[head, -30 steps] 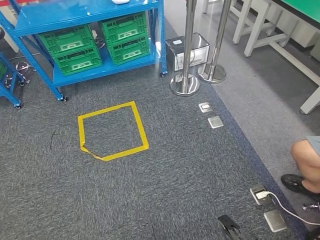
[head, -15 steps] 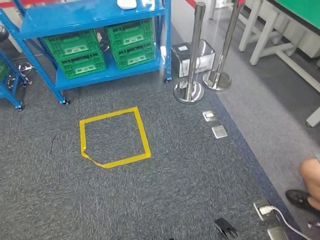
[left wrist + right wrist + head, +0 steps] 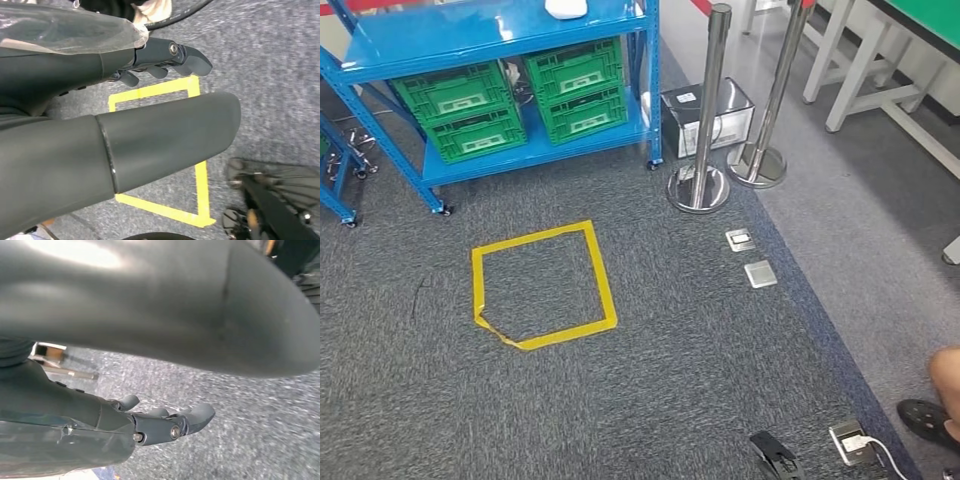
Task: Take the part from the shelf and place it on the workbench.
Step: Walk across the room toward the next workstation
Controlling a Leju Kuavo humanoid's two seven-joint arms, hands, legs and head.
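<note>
A blue metal shelf (image 3: 493, 35) stands at the far left of the head view. A white part (image 3: 565, 8) lies on its upper level, cut off by the picture's top edge. Two stacks of green crates (image 3: 516, 95) fill the lower level. The workbench (image 3: 924, 20), green-topped on white legs, is at the far right. My left hand (image 3: 166, 55) hangs over the carpet above a yellow tape square (image 3: 200, 180), fingers stretched out and holding nothing. My right hand (image 3: 166, 425) also hangs over the carpet, fingers straight and holding nothing.
The yellow tape square (image 3: 539, 285) marks the carpet in front of the shelf. Two chrome stanchion posts (image 3: 701, 150) and a grey box (image 3: 697, 115) stand right of the shelf. Floor sockets (image 3: 754, 260) line the carpet edge. A person's knee and shoe (image 3: 935, 410) show at the lower right.
The whole picture has shifted, so the camera has moved: shelf and tape square sit lower in the picture, and the person is nearer its lower right corner. No object itself moved.
</note>
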